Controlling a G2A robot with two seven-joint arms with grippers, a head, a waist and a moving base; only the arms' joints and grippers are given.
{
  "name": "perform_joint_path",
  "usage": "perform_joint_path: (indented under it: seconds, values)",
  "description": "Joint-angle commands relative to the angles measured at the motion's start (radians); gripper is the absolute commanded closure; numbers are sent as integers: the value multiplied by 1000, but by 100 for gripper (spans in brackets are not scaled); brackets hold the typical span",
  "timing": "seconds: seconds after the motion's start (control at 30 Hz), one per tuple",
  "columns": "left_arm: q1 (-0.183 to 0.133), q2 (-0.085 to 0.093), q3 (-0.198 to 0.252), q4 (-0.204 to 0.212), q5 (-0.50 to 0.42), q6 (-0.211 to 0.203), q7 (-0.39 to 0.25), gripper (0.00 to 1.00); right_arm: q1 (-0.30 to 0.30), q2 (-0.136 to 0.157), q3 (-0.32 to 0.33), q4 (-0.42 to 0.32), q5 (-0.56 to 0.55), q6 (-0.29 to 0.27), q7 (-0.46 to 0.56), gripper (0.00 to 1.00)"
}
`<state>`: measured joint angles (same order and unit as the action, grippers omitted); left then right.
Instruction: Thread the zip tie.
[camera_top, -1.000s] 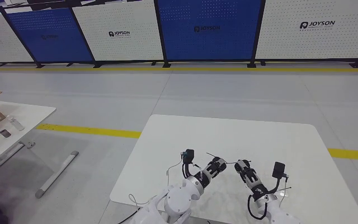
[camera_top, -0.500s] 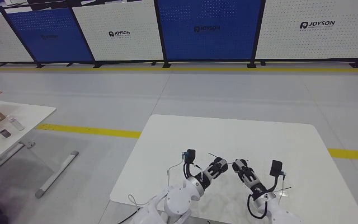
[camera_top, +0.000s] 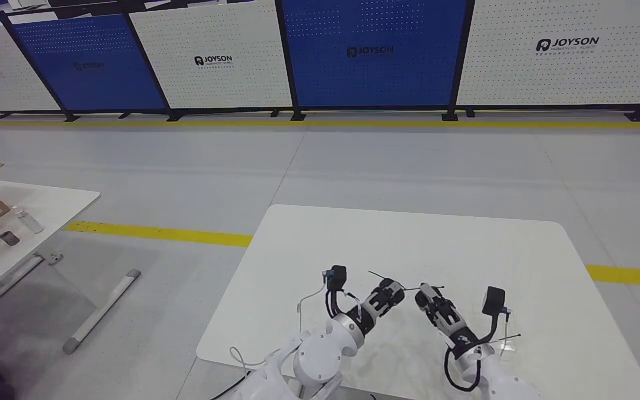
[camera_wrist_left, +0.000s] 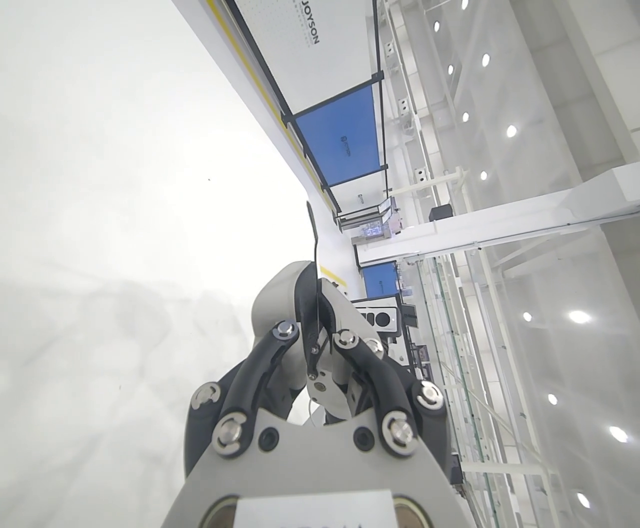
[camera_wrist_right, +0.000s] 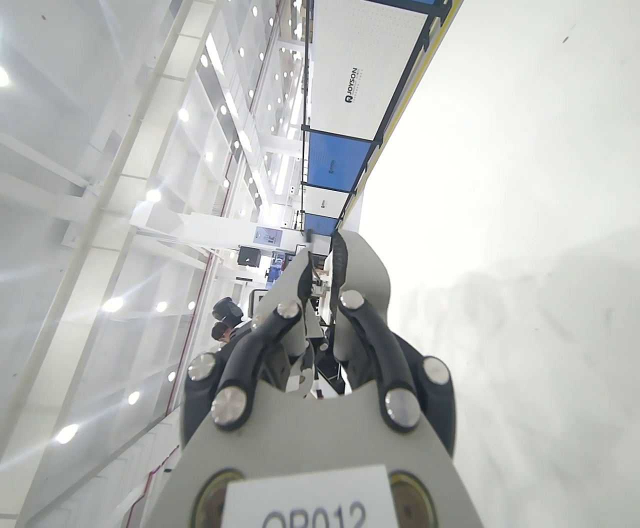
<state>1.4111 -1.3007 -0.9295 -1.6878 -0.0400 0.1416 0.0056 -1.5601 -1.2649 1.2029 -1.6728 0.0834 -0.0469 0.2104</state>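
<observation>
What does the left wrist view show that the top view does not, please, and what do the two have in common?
Left wrist view: the grip up close. The left gripper is shut on the black zip tie, whose thin end sticks out past the fingertips, with ceiling lights behind.

Top view: the right gripper facing the left one close by, above the white table, plus a second table off to the side.

Shared: the left gripper, the zip tie as a thin dark line, the white table, and the blue and white wall panels.

Logos (camera_top: 567, 43) on wall panels (camera_top: 520, 75); coded sticker (camera_wrist_right: 310, 500) on right tool (camera_wrist_right: 322, 250)
</observation>
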Motion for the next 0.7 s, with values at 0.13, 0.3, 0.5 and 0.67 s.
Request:
perform_joint_path:
  seconds: [0.13,0.3,0.5,0.67]
  values:
    - [0,-2,-1,1,6,5,7,100,-5,-1,-2,-3,-18,-7,-14,79]
    - [0,-3,-1,3,10,7,6,100,-13,-1,3,-12,-26,-13,-25,87]
    - [1,-4,-3,6,9,4,5,100,-18,-2,6,-16,-29,-14,-30,100]
    - [4,-5,-5,4,3,-12,-5,100,-15,-3,5,-12,-32,-11,-32,100]
